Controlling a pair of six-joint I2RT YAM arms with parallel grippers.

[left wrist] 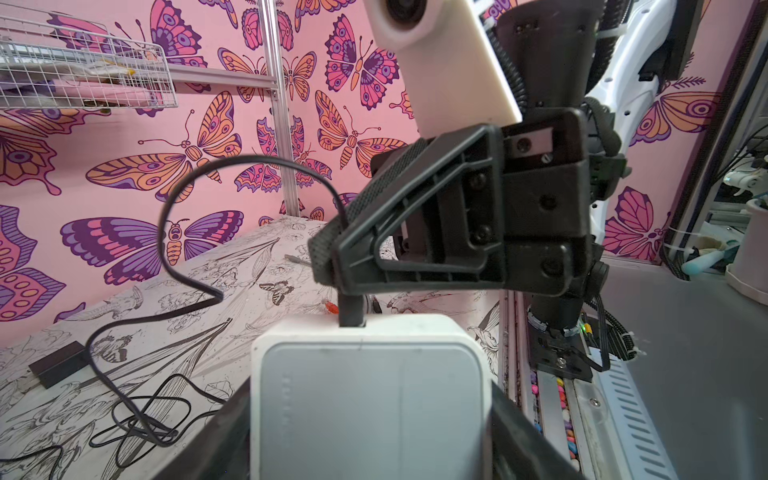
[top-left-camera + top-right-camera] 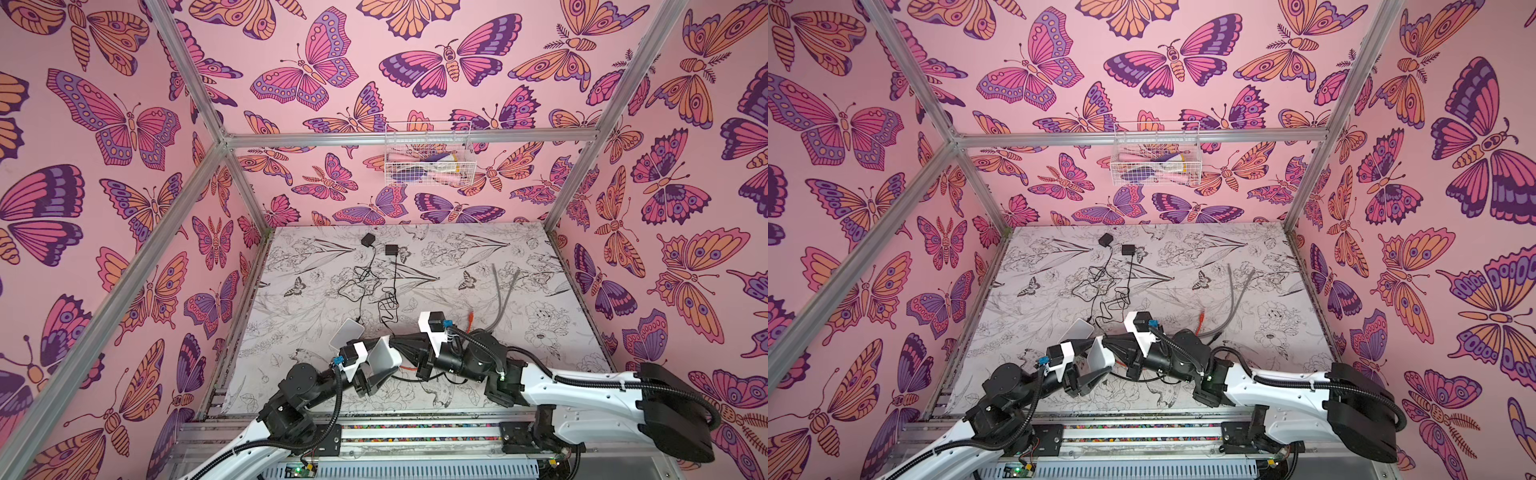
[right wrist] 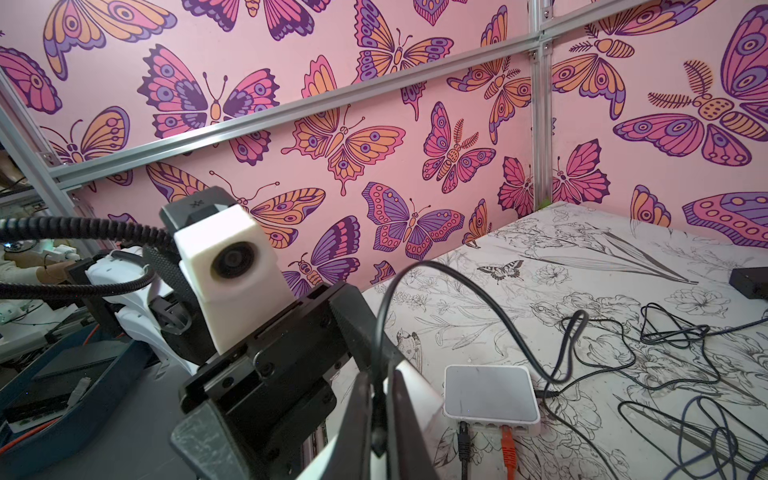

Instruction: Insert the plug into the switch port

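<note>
A white switch (image 1: 370,374) with a grey face is clamped by its two sides between the jaws of my left gripper (image 1: 370,436). In both top views it stands tilted above the table's front (image 2: 384,355) (image 2: 1100,357). My right gripper (image 3: 377,407) is shut on a black plug (image 3: 377,432). In the left wrist view the plug (image 1: 351,309) stands on the switch's edge with its tip in a notch there. How deep it sits is hidden. The plug's black cable (image 1: 166,232) loops away over the table.
A second white switch (image 3: 490,390) lies on the table with a black and an orange plug in its ports. Two black adapters (image 2: 368,240) and tangled black cables (image 2: 365,286) lie behind, grey cables (image 2: 505,291) to the right. A wire basket (image 2: 428,153) hangs on the back wall.
</note>
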